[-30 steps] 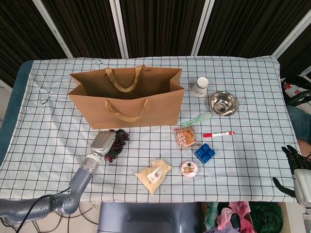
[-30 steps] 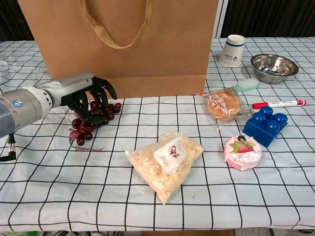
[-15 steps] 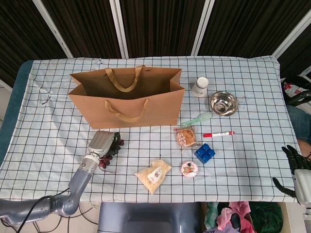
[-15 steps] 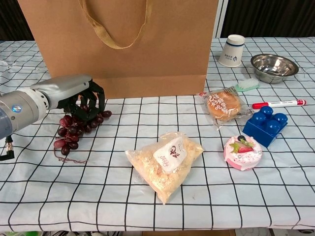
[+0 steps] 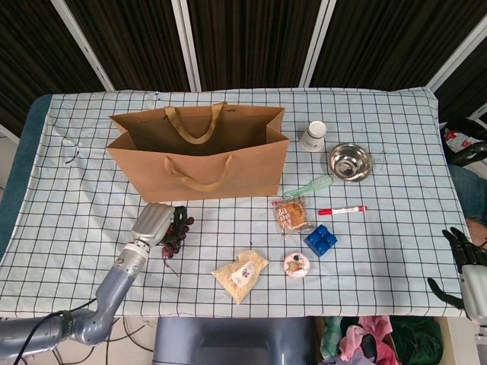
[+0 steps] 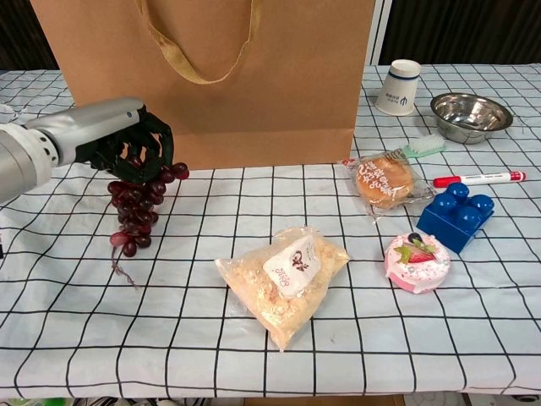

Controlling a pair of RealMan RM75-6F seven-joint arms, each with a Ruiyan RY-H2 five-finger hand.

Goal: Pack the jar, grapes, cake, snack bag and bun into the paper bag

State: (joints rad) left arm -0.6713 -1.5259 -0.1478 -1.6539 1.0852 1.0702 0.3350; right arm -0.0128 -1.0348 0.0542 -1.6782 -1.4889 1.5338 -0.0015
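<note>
My left hand (image 5: pixel 154 222) (image 6: pixel 118 139) holds a bunch of dark red grapes (image 6: pixel 137 203) (image 5: pixel 175 234), lifted off the cloth and hanging below the fingers, just in front of the brown paper bag (image 5: pixel 198 152) (image 6: pixel 211 76). The bag stands open and upright. A snack bag (image 5: pixel 240 274) (image 6: pixel 285 275) lies at the table's front. The wrapped bun (image 5: pixel 292 214) (image 6: pixel 385 180) and the small pink cake (image 5: pixel 296 265) (image 6: pixel 418 261) lie to its right. No jar shows on the table. My right hand (image 5: pixel 463 262) hangs past the table's right edge, fingers spread, holding nothing.
A blue toy brick (image 5: pixel 320 239), a red marker (image 5: pixel 342 210), a green brush (image 5: pixel 308 187), a white paper cup (image 5: pixel 313 135) and a steel bowl (image 5: pixel 350 161) lie right of the bag. The checked tablecloth (image 5: pixel 68 198) covers the table.
My left hand has closed on the grapes and lifted them off the cloth, moving up and slightly left. The right hand has not moved.
</note>
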